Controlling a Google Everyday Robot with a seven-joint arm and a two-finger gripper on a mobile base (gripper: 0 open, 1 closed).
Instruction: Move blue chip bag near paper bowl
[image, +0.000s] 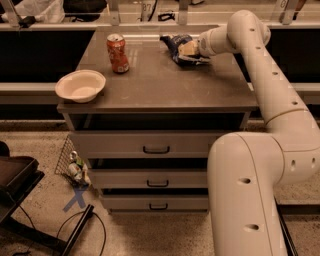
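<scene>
The blue chip bag (176, 46) is at the back of the grey cabinet top (165, 85), right of centre. My gripper (190, 49) reaches in from the right and is closing on the bag's right side. The bag sits at or just above the surface. The paper bowl (80, 86) is white and shallow and sits at the front left corner of the top, far from the bag.
A red-orange soda can (117, 53) stands upright at the back left, between the bag and the bowl. Below the top are three drawers (156, 149). My arm (270, 75) runs along the right side. A wire basket (72, 162) sits on the floor at the left.
</scene>
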